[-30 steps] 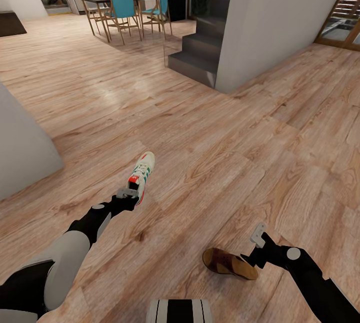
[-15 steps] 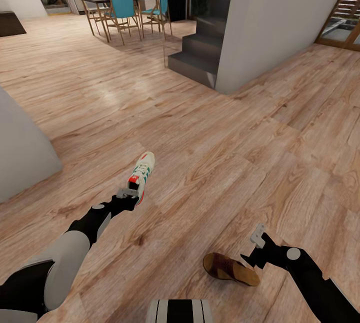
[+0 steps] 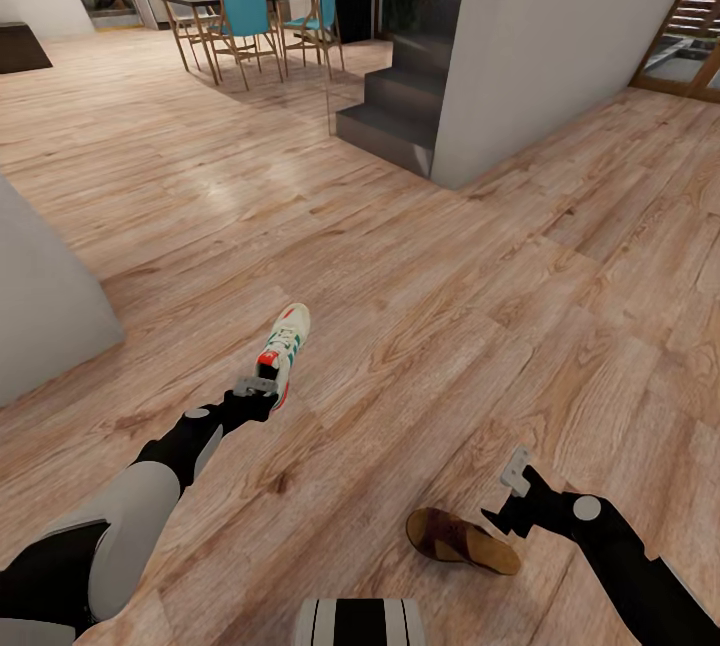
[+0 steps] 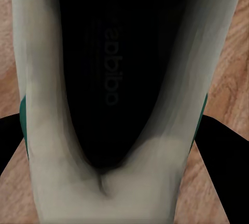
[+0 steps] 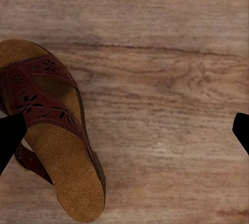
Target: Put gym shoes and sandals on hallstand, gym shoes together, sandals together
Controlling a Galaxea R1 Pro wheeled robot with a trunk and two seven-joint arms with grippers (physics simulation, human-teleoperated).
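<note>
A white gym shoe (image 3: 284,350) was clamped at its heel by the left gripper (image 3: 256,387) above the wood-plank corridor floor (image 3: 420,306). A brown sandal (image 3: 462,541) lay on the planks just beside the right gripper (image 3: 514,478), whose fingers stood apart, holding nothing

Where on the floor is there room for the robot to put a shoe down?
Bare planks stretch between the gym shoe and the stairs, and right of the sandal toward the pale wall. It is tighter low down, where the left gripper and right gripper sit by the shoes.
</note>
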